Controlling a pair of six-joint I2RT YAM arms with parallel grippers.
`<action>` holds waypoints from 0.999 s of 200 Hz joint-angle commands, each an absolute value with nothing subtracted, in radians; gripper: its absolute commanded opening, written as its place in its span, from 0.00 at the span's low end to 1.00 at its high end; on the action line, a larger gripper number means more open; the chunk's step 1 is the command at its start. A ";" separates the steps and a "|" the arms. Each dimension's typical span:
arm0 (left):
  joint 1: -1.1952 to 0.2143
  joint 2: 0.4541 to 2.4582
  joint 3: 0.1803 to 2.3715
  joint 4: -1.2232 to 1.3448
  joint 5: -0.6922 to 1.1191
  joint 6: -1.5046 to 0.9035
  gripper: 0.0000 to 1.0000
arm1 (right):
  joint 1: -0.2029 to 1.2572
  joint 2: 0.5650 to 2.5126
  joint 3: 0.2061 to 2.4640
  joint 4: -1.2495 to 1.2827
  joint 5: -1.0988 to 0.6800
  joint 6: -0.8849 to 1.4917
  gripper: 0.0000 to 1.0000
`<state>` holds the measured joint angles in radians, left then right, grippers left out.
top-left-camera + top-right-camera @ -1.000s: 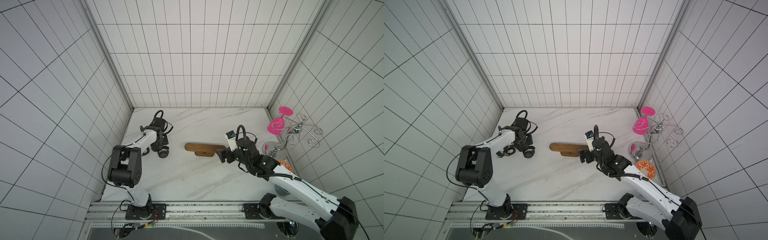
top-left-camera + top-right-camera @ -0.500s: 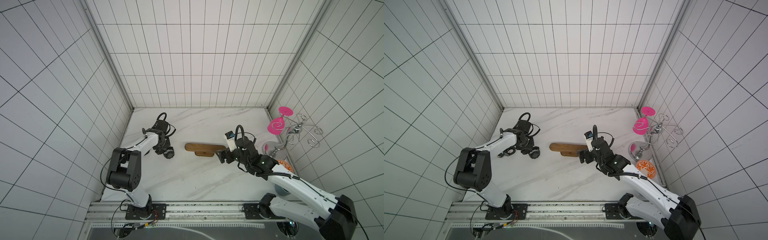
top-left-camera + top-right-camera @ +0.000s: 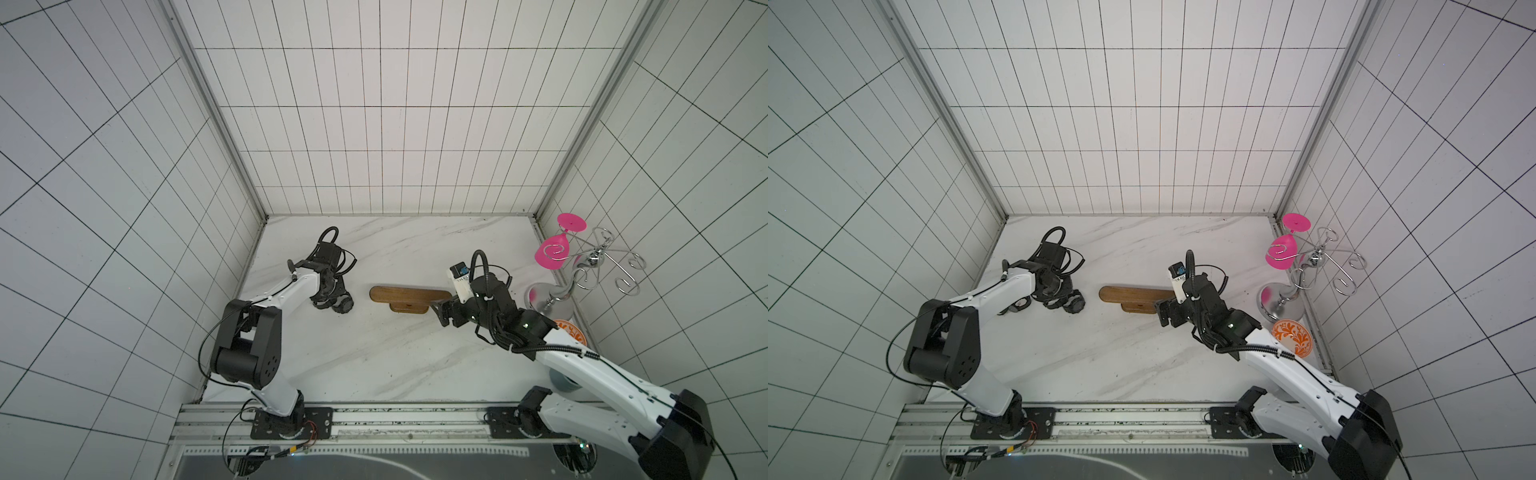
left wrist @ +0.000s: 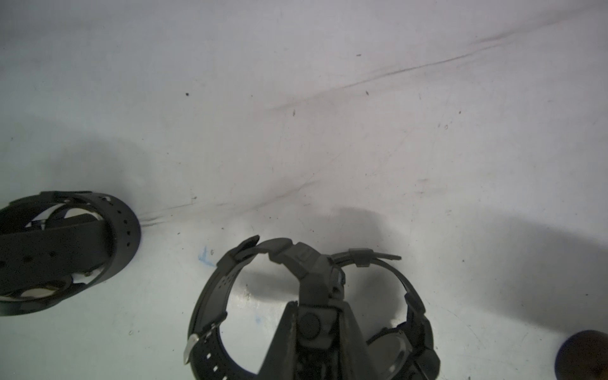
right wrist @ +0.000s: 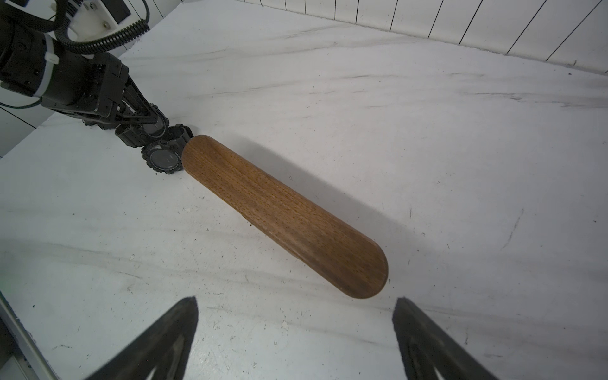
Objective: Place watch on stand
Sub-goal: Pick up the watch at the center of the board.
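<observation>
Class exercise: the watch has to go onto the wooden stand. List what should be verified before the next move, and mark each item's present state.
1. Left hand closed on the watch strap: ok.
2. Watch lifted off the table: not ok, it appears to rest on the surface.
3. Stand bare along its bar, nothing hung on it: ok.
4. Gap between the watch and the nearest bar end: cannot tell, they look very close.
5. Right hand open and short of the bar's other end, not touching: ok.
6. Second watch apart from the held one: ok.
</observation>
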<state>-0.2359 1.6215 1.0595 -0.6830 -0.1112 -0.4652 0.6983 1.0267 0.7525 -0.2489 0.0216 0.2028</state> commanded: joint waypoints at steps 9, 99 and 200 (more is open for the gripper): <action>-0.236 1.550 1.042 -0.627 -0.118 -0.482 0.12 | 0.702 1.028 0.708 -0.245 0.009 0.225 0.94; -0.315 1.256 0.976 -0.459 0.043 -0.617 0.07 | 0.712 0.961 0.674 -0.077 -0.105 0.325 0.93; -0.681 1.189 0.963 -0.102 0.132 -0.728 0.04 | 0.719 0.938 0.673 0.082 -0.212 0.374 0.89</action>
